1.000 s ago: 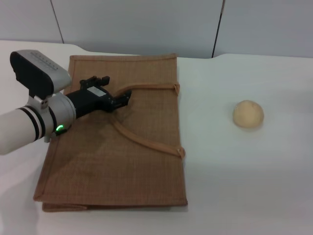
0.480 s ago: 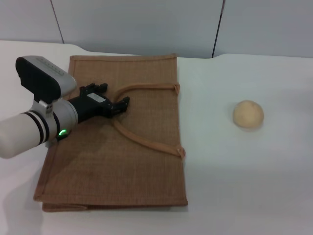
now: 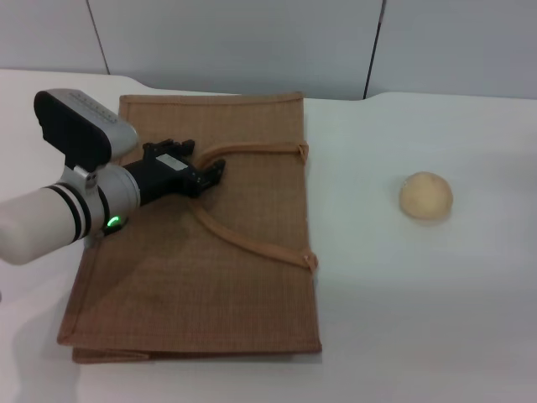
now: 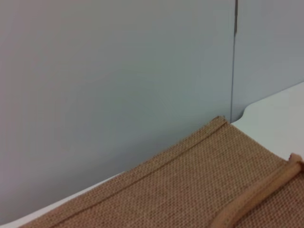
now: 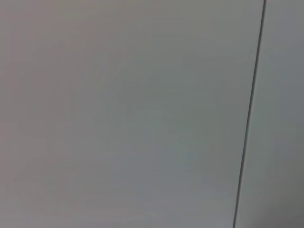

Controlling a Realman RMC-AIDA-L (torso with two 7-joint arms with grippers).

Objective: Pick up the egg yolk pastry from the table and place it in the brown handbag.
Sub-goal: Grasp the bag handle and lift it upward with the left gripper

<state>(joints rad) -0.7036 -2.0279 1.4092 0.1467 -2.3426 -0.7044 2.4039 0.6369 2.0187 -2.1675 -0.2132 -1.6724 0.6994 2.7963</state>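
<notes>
The egg yolk pastry (image 3: 425, 196), a small pale tan ball, lies on the white table (image 3: 419, 327) to the right of the bag. The brown handbag (image 3: 252, 126) lies flat, a thin looped handle on top, and its woven surface also shows in the left wrist view (image 4: 190, 190). My left gripper (image 3: 212, 174) is low over the bag, at the bend of the handle, open and holding nothing. My right gripper is out of view; the right wrist view shows only a grey wall.
A grey panelled wall (image 3: 252, 42) stands behind the table. Bare white tabletop lies between the bag's right edge and the pastry and in front of both. The bag's near edge (image 3: 193, 348) is close to the table's front.
My left arm has moved a little lower over the bag, staying by the handle bend. The bag and the pastry have not moved.
</notes>
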